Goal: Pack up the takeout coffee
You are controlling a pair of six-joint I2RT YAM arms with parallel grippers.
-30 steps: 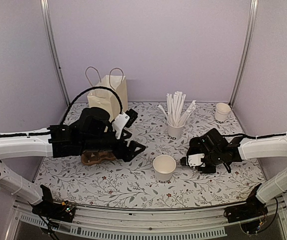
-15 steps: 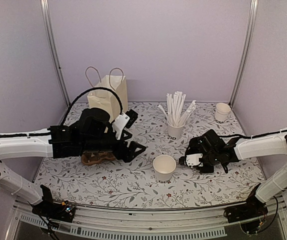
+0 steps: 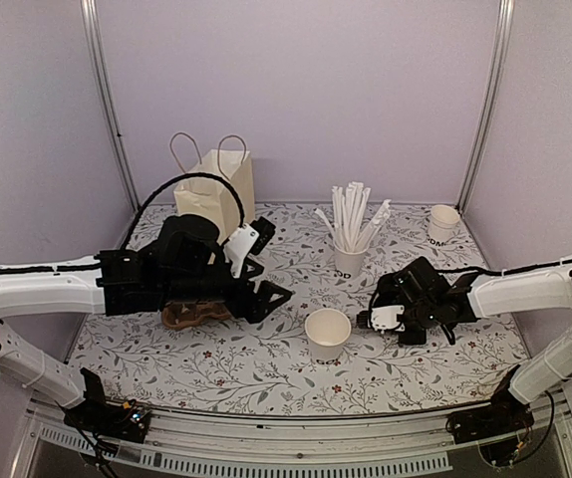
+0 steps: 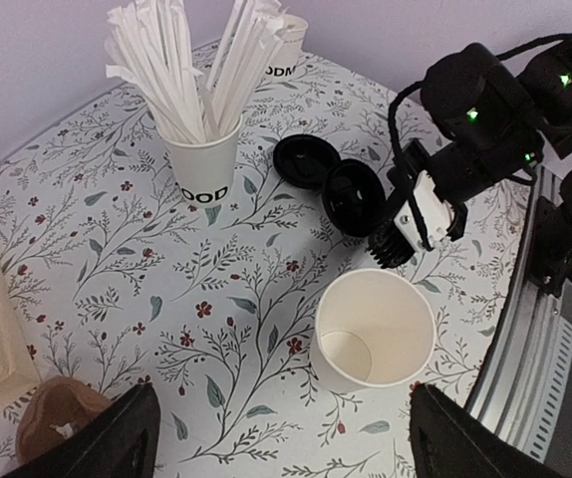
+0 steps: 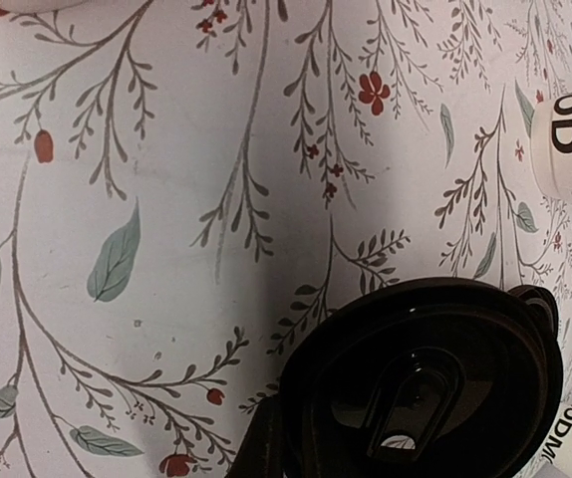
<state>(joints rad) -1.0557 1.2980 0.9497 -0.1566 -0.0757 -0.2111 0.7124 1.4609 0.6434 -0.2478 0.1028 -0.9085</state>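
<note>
The takeout coffee cup [image 3: 327,334] [image 4: 376,329], wide and white, stands upright in the middle of the table with no lid on it. Just right of the cup my right gripper [image 3: 374,321] [image 4: 394,244] is low over the table and shut on the rim of a black round lid [image 4: 358,197] [image 5: 426,383]. That lid fills the lower right of the right wrist view. My left gripper [image 3: 262,291] [image 4: 286,448] hovers wide open, left of the cup, with nothing between its fingers.
A second black lid [image 4: 304,161] lies beside the held one. A white cup of long straws [image 3: 349,254] [image 4: 198,164] stands behind the open cup. A small white cup [image 3: 443,223] sits far right. A paper bag [image 3: 218,189] and a brown cup carrier [image 3: 188,316] are on the left.
My right gripper has edged slightly left and closed its fingers onto the black lid. The left arm and the open cup have not moved.
</note>
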